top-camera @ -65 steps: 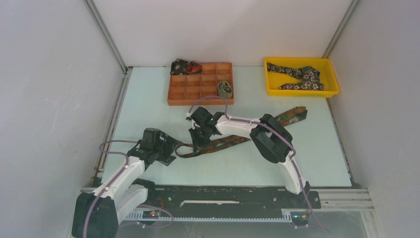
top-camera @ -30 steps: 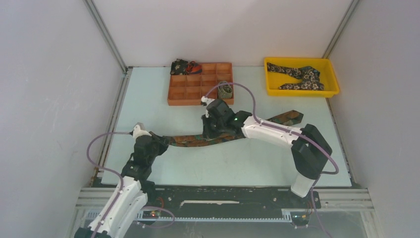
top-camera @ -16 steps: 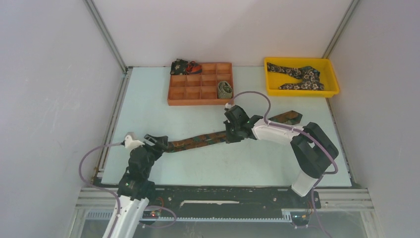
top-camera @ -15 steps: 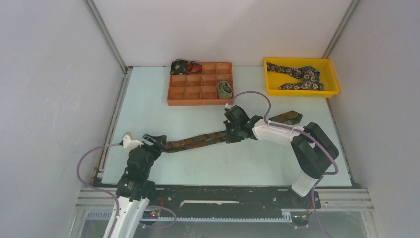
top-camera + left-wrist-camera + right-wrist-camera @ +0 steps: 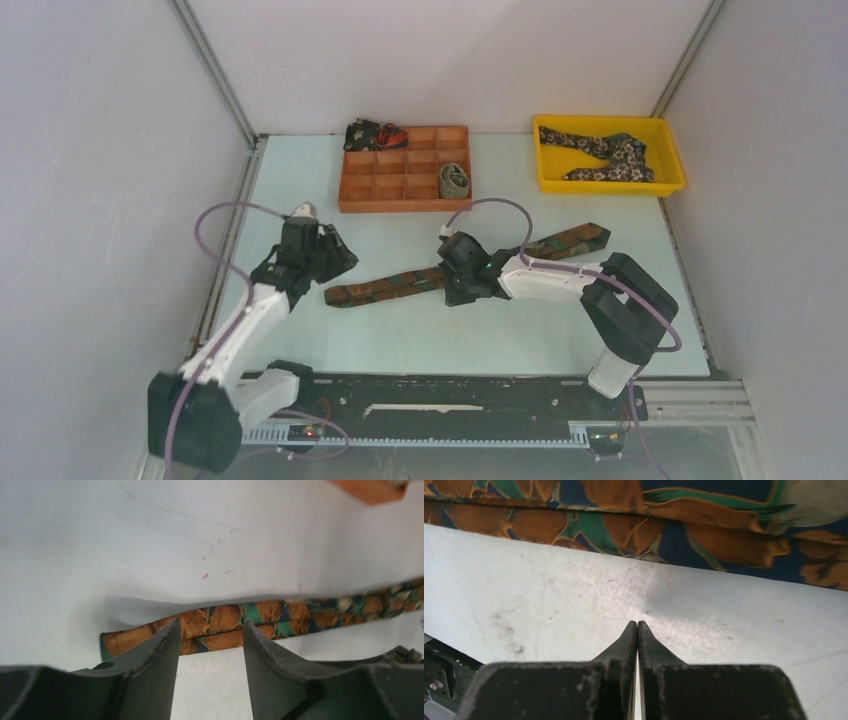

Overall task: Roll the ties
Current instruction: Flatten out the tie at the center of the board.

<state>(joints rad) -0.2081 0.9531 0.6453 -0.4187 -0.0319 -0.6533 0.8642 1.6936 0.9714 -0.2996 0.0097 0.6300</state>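
While both arms reach low over the pale bench (image 5: 300, 210), I see one long tie (image 5: 390, 285), rust-orange leaves on dark blue-green. It lies flat and unrolled across the middle, running diagonally from near-left to far-right.

L end effector (image 5: 211, 625) is released: on its wrist cam the two dark fingers (image 5: 160, 650) stand apart w/ nothing between them. The tie's narrow left end lies on the bench beyond them. From overhead, the end effector sits close to that end but apart from it.

R end effector (image 5: 637, 626) is clenched and empty: its tips are pressed together, pointing at bare bench just beside the tie's edge, approx. mid-length. Can't tell if the tips touch the surface. Purple cables (image 5: 480, 203) loop off both wrists.

At the far side, centre, sits an orange divided tray (image 5: 400, 206) w/ an olive rolled tie (image 5: 454, 180) in a compartment on its right side. A dark floral bundle (image 5: 365, 133) w/ a bit of red rests at the tray's far-left corner; can't tell whether it's in a compartment. Far-right, a yellow bin (image 5: 610, 186) holds a loose floral tie (image 5: 605, 150), unrolled.
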